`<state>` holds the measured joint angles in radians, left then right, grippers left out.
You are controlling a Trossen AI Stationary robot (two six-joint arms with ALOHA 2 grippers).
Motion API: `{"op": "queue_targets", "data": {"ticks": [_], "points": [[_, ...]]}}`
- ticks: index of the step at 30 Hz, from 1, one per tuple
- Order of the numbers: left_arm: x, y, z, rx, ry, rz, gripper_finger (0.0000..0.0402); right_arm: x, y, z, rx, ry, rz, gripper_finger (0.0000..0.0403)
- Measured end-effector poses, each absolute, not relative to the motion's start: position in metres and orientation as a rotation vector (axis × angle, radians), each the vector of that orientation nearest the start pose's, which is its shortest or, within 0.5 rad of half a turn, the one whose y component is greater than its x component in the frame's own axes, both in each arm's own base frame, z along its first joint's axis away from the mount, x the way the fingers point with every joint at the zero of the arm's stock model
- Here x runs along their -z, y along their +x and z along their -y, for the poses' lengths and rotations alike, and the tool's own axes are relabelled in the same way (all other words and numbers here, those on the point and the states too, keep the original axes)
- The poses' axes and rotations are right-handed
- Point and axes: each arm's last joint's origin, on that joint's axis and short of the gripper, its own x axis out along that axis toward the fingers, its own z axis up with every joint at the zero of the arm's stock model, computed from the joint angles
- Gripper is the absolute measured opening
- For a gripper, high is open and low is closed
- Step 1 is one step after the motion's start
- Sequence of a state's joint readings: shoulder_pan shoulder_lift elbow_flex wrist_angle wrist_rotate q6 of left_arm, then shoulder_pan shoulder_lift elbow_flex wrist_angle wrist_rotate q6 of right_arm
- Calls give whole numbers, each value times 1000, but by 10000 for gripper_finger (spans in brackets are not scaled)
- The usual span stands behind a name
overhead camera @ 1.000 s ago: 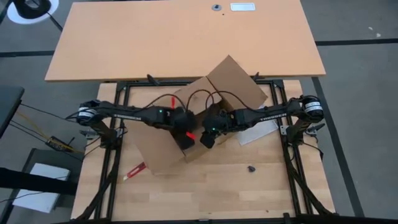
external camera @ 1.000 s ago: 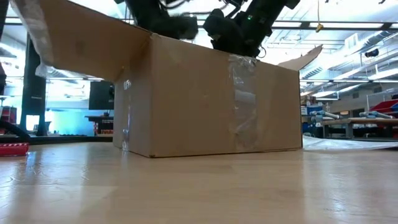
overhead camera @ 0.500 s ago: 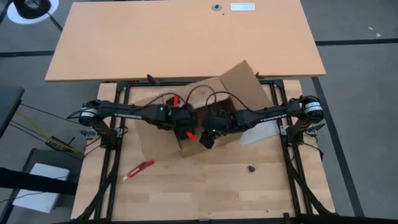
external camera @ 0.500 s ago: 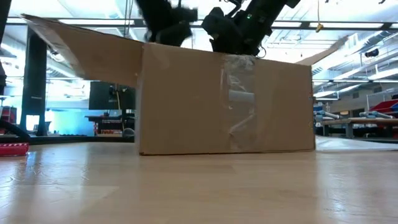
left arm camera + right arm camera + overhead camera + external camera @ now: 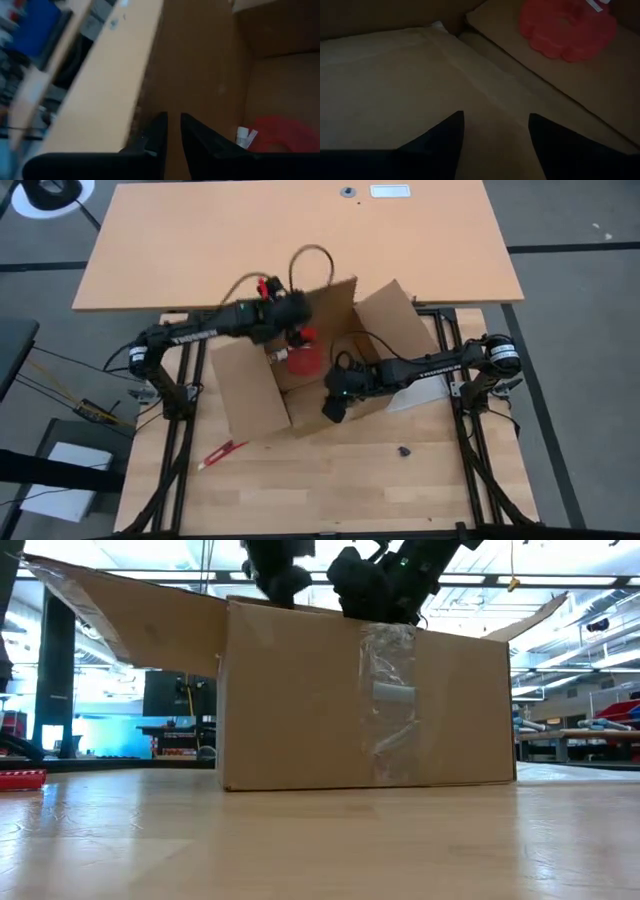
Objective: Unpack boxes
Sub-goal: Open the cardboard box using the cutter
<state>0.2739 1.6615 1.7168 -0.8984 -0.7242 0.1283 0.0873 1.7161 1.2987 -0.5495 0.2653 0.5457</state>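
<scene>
An open brown cardboard carton [image 5: 300, 380] sits near the middle of the wooden bench [image 5: 400, 490], its four flaps splayed outward and a strip of clear tape [image 5: 388, 700] running down the side facing the low camera. The left end effector [image 5: 292, 330] hangs above the carton's far wall, its two dark fingers [image 5: 156, 137] drawn nearly together with only a thin gap and nothing between them; the wrist camera looks down past them along the inner wall to a red object [image 5: 277, 135] with a white tag lying on the carton floor. The right end effector [image 5: 335, 402] reaches in over the carton's near wall, its fingers [image 5: 442, 137] spread well apart over the bare cardboard floor, with the same red object [image 5: 567, 27] lying farther in, clear of both fingers. Outside the carton, a red-handled cutter [image 5: 222, 452] lies on the bench just off the near left flap, and a small dark item [image 5: 404, 450] lies on the bench beyond the near right corner.
</scene>
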Motion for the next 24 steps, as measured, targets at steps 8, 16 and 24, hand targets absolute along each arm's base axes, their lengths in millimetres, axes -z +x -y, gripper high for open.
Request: {"op": "queue_targets", "data": {"ticks": [8,16,24], "points": [[-363,295,-192,-887,76,-917,64,-242,360,-26,414,333,-875,228],[-314,262,-239,-821,-220,-916,64,-242,360,-25,416,332,-875,229],[-254,253,-231,-572,-537,-937,64,-241,360,-20,426,334,-877,229]]}}
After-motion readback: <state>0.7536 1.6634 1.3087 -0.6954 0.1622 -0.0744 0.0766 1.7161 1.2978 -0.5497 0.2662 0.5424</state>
